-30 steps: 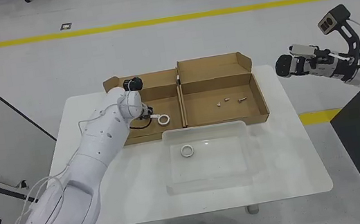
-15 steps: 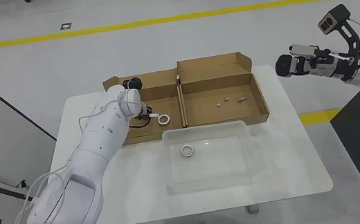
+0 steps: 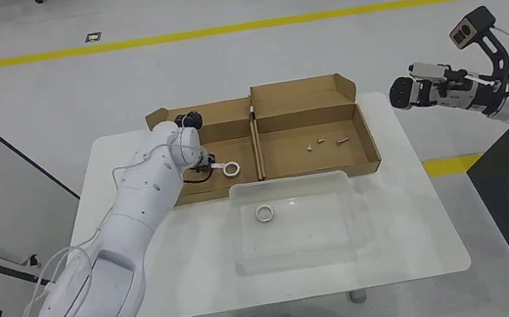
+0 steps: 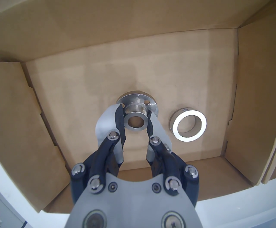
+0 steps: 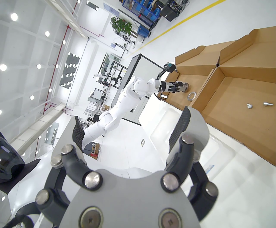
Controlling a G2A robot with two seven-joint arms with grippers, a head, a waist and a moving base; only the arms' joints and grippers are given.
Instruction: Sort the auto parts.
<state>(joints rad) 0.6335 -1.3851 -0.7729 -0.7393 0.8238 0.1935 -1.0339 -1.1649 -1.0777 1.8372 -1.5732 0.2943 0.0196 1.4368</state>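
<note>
The left tool (image 4: 135, 114) is clenching a metal hub (image 4: 135, 129), one pad pressing on each side of its narrow neck. That is the sensible place to hold it: the neck is slim enough to fit between the pads, and the wide flange behind acts as a stop. The hub is sitting at the centre of the left wrist frame, over the floor of the left box (image 4: 71, 90). Whether the flange is touching the cardboard, I cannot tell.

Just beside it, to the right in that frame, a plain ring (image 4: 177, 127) is lying flat with its polished face up and a small hole in its side wall. Both pieces are bright, smooth steel against matte, creased cardboard, so this box seems to be collecting the round, bored parts.

In the top view, the right box (image 3: 294, 157) at upper centre is holding a bolt (image 3: 341, 140) and two smaller fasteners (image 3: 309, 145), kept apart from the rings. Below the boxes, a clear plastic tray (image 3: 298, 251) is carrying another ring (image 3: 264, 213), probably waiting its turn.

The right tool (image 5: 132, 117) is hanging released, ribbed pads spread wide, off the right edge of the white surface (image 3: 413, 224).
</note>
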